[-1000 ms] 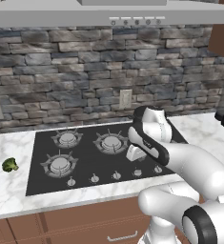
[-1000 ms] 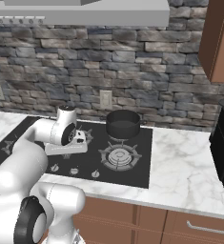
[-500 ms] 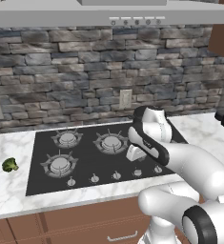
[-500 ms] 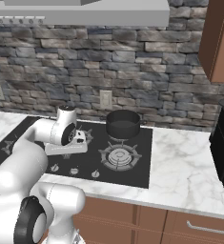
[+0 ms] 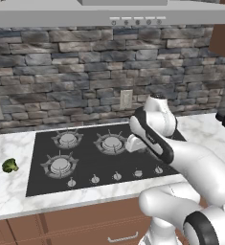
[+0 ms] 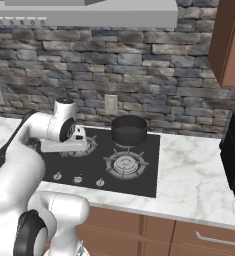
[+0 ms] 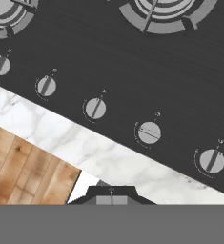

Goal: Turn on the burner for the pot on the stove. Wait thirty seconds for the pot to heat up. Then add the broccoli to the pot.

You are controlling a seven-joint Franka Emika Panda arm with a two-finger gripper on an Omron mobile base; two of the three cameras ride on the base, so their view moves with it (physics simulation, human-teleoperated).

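A white robot arm reaches over a black glass stove (image 5: pixel 109 167) set in a marble counter (image 6: pixel 189 175), with a stone wall behind it. The gripper (image 7: pixel 111 195) hangs above the stove's front edge with its two dark finger tips pressed together, pinching nothing.

From the hand camera, five small silver knobs run in a row along the stove's front. The fourth knob (image 7: pixel 148 132) has its pointer turned to a different angle from the other four. That may mean a burner is on, though no flame is visible.

The squat dark pot (image 6: pixel 129 129) sits on the back right burner, near the wall. The broccoli (image 5: pixel 9 165), a small green floret, lies on the counter just off the stove's left edge, well apart from the pot and from the gripper.

The risks from here:
- If the turned knob serves another burner, the pot stays cold however long the wait lasts.
- The closed gripper must open before it can take the floret; going down closed would knock it along the counter.
- The floret is small and rounded, so an off-centre pinch could let it roll or slip free.
- The carry crosses the whole stove, so a loose hold could drop the floret onto a grate.
- Releasing off-centre could bounce it off the pot's rim.
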